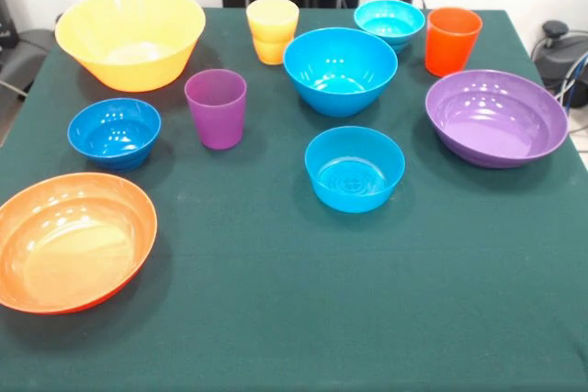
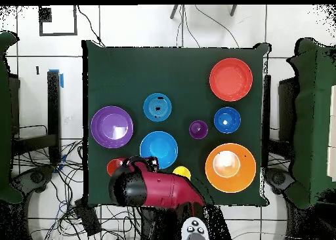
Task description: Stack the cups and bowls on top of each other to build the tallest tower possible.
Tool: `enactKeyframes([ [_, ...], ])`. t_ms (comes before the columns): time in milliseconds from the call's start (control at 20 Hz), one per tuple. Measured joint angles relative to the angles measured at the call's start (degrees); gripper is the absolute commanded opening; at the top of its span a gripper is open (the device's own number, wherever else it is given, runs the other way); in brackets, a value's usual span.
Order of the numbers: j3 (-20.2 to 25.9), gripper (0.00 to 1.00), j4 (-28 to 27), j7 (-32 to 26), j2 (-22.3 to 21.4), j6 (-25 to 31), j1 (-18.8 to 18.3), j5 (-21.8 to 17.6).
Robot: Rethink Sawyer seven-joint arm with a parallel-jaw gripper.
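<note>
We count seven glossy round bowls [image 1: 340, 69] and three translucent cups [image 1: 216, 107], all empty and unstacked across the green table [image 1: 294, 319]. Gripper [image 2: 134, 164] by the robot's edge: empty, whether open or closed unclear to us.

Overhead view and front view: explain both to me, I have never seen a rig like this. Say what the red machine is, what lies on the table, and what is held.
The red and black shape is a robot arm, seen from a camera straight above. It is drawn back at its own side of the table. The front view looks across the table towards the robot, and only the tips of the gripper fingers show there.

On the green cloth are seven bowls: large yellow, wide orange, wide purple, two mid-blue, dark blue and small cyan. There are also three cups: purple, yellow and orange.

All stand apart. Nothing is held or stacked yet.
</note>
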Motion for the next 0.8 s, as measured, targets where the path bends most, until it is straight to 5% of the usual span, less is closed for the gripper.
enactKeyframes([
  [800,0.3,1.00,-2.9,0.0,13.1,-8.7,-2.2,-3.5],
])
